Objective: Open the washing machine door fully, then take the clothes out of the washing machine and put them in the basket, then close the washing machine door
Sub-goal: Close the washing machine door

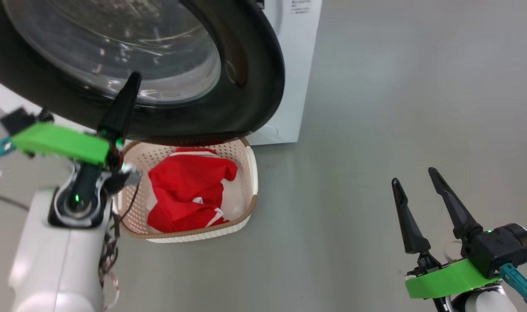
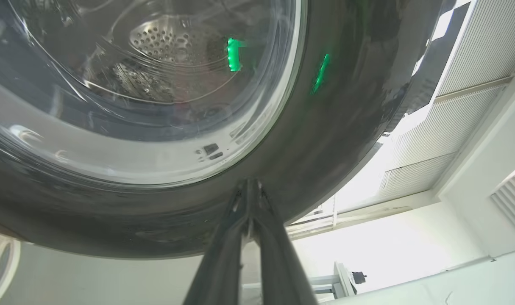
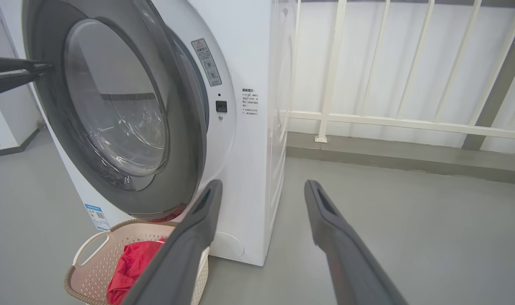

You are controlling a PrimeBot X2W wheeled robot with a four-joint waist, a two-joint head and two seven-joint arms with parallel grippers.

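Your left gripper (image 1: 133,82) has its two fingers pressed together with nothing between them. The joined tip sits against the outer face of the washing machine door (image 1: 263,78), on the glossy black rim just under the glass window (image 1: 116,43), in the upper left of the head view. Your next move turns on one relation: the door lies straight ahead of that tip, along the fingers' long axis, and the washing machine (image 1: 289,86) lies beyond the door. A push along the fingers therefore looks like the way to shut it. In the right wrist view the door stands ajar, not flush with the white front, and I cannot tell the hinge side from here. Your left arm is the near one. Your right gripper (image 1: 414,175) hangs well apart at the lower right of the head view, fingers spread wide and empty. The clothes (image 1: 185,190) lie in the basket (image 1: 251,169), which sits on the floor (image 1: 376,108) directly under the door's lower rim, centre left of the head view. Unloading looks done, and closing is what remains. As for writing, the right wrist view shows a sticker with a red warning triangle (image 3: 205,55) on the machine's front, a small block of print (image 3: 249,101) below it, and a blue label (image 3: 97,216) at the lower left, just above the basket. All of it is too small to read, and you get no brand name.
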